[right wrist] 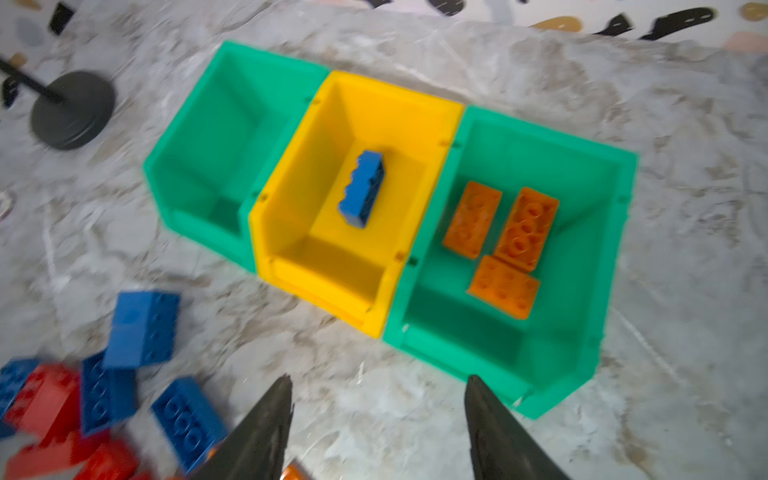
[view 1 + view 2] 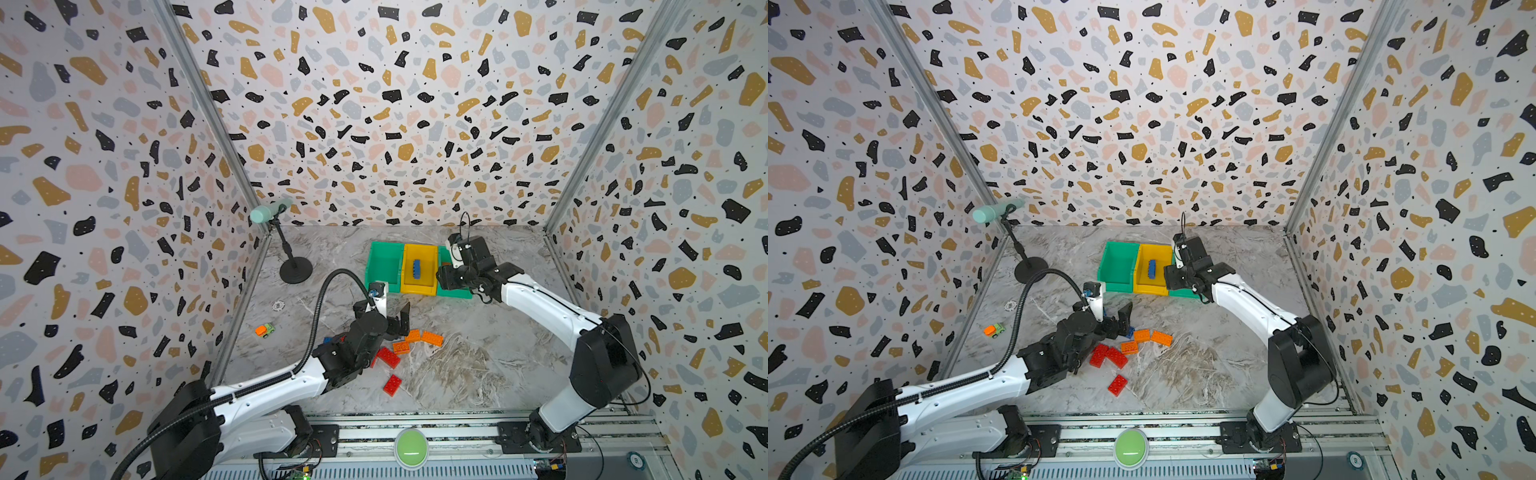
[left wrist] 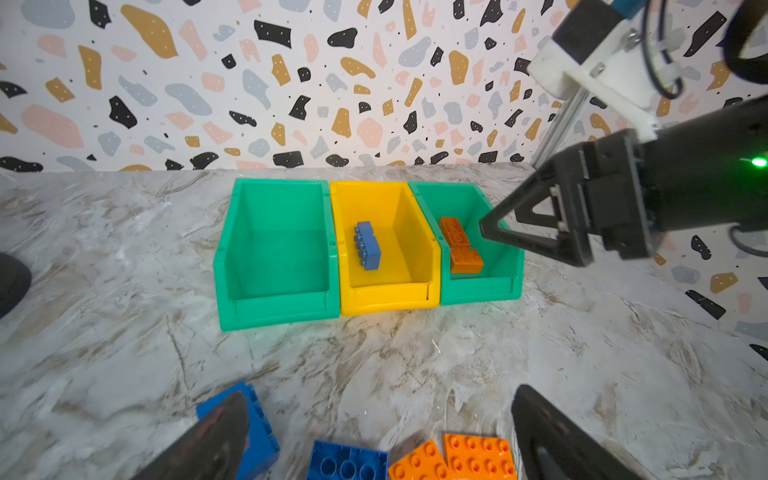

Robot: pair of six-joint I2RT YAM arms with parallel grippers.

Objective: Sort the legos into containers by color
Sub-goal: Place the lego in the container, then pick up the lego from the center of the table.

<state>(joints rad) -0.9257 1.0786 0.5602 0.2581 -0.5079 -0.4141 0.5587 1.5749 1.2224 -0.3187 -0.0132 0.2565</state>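
Three containers stand in a row at the back: a green bin (image 2: pixel 384 262), a yellow bin (image 2: pixel 420 286) and a second green bin (image 1: pixel 540 137). A blue lego (image 3: pixel 368 245) lies in the yellow bin. Three orange legos (image 1: pixel 525 228) lie in the second green bin. My right gripper (image 1: pixel 379 380) hangs open and empty by that bin's front edge. My left gripper (image 3: pixel 380 401) is wide open well above the table pile, with nothing between its fingers. Red bricks (image 2: pixel 388 357) and orange bricks (image 2: pixel 432 338) lie below it.
A small orange-and-green toy car (image 2: pixel 264 330) sits at the left of the table. A black stand (image 2: pixel 296 270) with a pale green roll stands at the back left. A green button (image 2: pixel 411 448) sits on the front rail. Patterned walls close three sides.
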